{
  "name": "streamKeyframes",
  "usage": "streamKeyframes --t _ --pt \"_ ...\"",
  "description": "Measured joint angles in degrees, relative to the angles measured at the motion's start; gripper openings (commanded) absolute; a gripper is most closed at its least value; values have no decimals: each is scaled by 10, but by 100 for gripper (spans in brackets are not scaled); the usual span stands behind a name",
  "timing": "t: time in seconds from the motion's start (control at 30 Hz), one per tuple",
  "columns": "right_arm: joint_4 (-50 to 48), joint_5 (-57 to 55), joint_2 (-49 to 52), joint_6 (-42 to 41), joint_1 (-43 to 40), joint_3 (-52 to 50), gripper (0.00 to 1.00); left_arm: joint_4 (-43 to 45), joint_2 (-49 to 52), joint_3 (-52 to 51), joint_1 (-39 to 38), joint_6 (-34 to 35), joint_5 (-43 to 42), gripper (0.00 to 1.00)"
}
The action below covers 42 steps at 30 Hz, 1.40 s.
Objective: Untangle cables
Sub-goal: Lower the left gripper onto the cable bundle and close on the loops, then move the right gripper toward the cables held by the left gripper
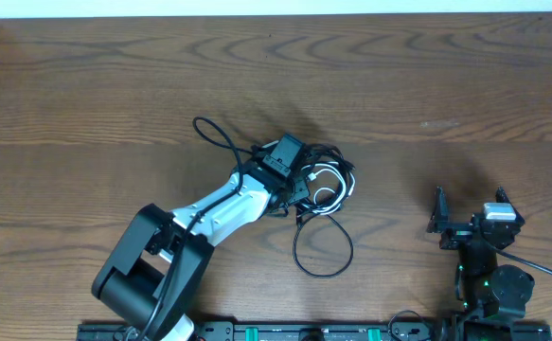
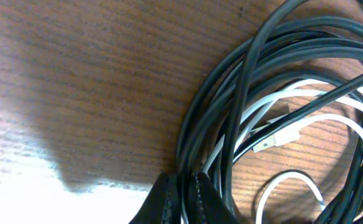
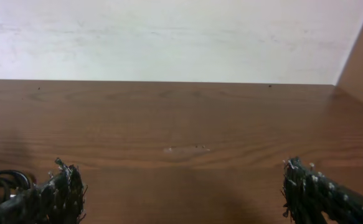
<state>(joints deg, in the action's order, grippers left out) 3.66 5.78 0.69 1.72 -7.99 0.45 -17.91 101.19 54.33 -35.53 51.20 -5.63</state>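
1. Closest to the lens on the left wrist, the left pincer (image 2: 181,202) is clenched. It looks to have nipped a strand at the edge of the cables (image 2: 262,112).
2. Those cables lie in one heap about mid-worktop (image 1: 86,85). The black cables (image 2: 231,93) coil round and over the white cable (image 2: 306,121), whose plug (image 2: 274,138) shows inside the coil.
3. One bit of black strays from the heap: a loop toward the robot's side.
4. Off to the right, well apart from the heap, the right pincer (image 1: 470,204) stands released with nothing between its fingers.
5. My reckoning is that the job is barely begun. No cable lies free on its own. All three have yet to be drawn out and laid apart, and this pinch seems only the set-up for a first pull.
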Motion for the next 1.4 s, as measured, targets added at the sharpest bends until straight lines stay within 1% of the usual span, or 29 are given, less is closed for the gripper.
streamKeyframes --t 0.1,0.3,0.47,0.7,0.9,0.93,1.0,1.03,1.27,1.37,1.4 --pt "0 0 0 0 0 0 99 -13 -15 0 0 0 0 8" --pt "0 0 0 0 0 0 99 -16 -102 0 0 -5 -1 8" --pt "0 0 0 0 0 0 99 -16 -156 0 0 -44 -5 8" --pt "0 0 0 0 0 0 99 -14 -171 0 0 -79 -23 8" --pt "0 3 0 -1 0 0 99 14 -171 0 0 -104 -50 8" --pt "-1 8 0 -12 0 0 99 16 -171 0 0 -107 -52 8" --pt "-2 23 0 -46 0 0 99 21 -171 0 0 -110 -55 8" --pt "-3 35 0 -81 0 0 99 24 -171 0 0 -111 -57 8" --pt "-10 117 0 -393 0 0 99 27 -171 0 0 -112 -61 8" --pt "-12 163 0 -503 0 0 99 22 -171 0 0 -112 -61 8" --pt "-13 176 0 -523 0 0 99 21 -171 0 0 -112 -61 8"
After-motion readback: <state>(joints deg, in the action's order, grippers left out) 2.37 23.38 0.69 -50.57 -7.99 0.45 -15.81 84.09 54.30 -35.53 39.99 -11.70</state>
